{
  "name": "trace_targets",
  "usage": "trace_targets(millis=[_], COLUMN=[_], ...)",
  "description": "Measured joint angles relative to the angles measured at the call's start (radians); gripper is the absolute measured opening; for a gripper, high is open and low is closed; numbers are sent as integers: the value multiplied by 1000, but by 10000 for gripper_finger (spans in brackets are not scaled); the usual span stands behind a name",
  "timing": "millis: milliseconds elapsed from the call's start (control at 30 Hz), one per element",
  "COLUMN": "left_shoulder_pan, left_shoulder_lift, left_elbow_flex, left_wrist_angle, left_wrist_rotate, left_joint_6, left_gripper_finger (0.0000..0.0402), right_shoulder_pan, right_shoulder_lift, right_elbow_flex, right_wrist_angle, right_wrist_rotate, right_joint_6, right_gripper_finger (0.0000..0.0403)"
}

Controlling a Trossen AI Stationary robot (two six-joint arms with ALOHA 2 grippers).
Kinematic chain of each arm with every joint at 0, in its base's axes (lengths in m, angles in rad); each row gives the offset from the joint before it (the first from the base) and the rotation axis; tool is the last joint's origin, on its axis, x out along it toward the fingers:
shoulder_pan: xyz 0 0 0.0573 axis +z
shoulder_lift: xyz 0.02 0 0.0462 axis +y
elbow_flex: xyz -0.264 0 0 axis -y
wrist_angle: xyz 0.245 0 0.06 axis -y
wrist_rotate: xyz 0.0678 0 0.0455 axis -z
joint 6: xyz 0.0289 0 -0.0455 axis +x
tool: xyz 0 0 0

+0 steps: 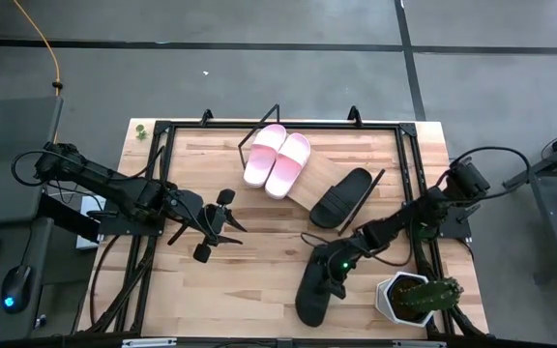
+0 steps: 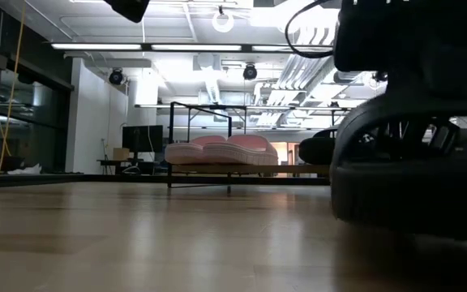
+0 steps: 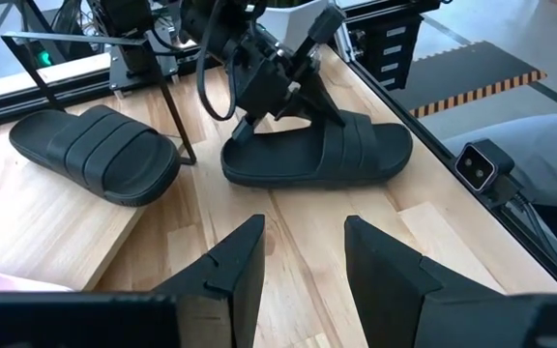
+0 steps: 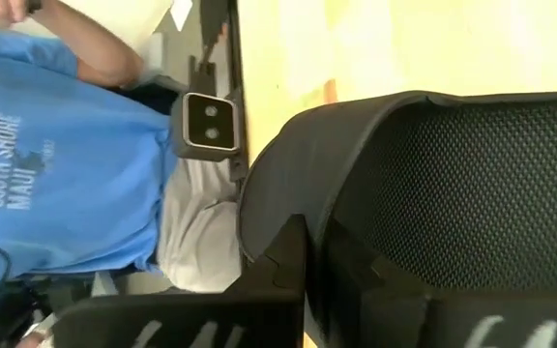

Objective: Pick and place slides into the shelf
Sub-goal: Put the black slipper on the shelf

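the last black slide [image 1: 315, 288] lies on the table [image 1: 259, 290] near the front edge, the right gripper [image 1: 334, 268] clamped on its strap. two pink slides [image 1: 277, 159] and a black one [image 1: 341, 196] already rest on the shelf [image 1: 309, 186] (tilted, mid-table). the left gripper [image 1: 222, 223] hovers beside it, jaws partly open.

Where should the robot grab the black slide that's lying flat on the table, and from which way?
Probably by the broad strap, coming down from above. The black slide lies sole-down on the table, so the arched strap stands up and leaves a gap for one finger under it. The right gripper is already at that strap. The left gripper waits open mid-table.
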Motion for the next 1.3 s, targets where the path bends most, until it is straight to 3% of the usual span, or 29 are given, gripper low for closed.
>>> trace_targets(millis=[367, 967, 1300], left_shoulder_pan=[0, 0, 0], left_shoulder_lift=[0, 0, 0], left_elbow_flex=[0, 0, 0], left_wrist_angle=[-2, -2, -3], left_wrist_rotate=[0, 0, 0], left_joint_6=[0, 0, 0], left_gripper_finger=[128, 128, 128], right_shoulder_pan=[-45, -135, -238], right_shoulder_lift=[-1, -1, -1], right_elbow_flex=[103, 439, 563], right_wrist_angle=[-58, -608, -793], right_wrist_rotate=[-90, -104, -84], right_joint_6=[-110, -401, -521], right_gripper_finger=[0, 0, 0])
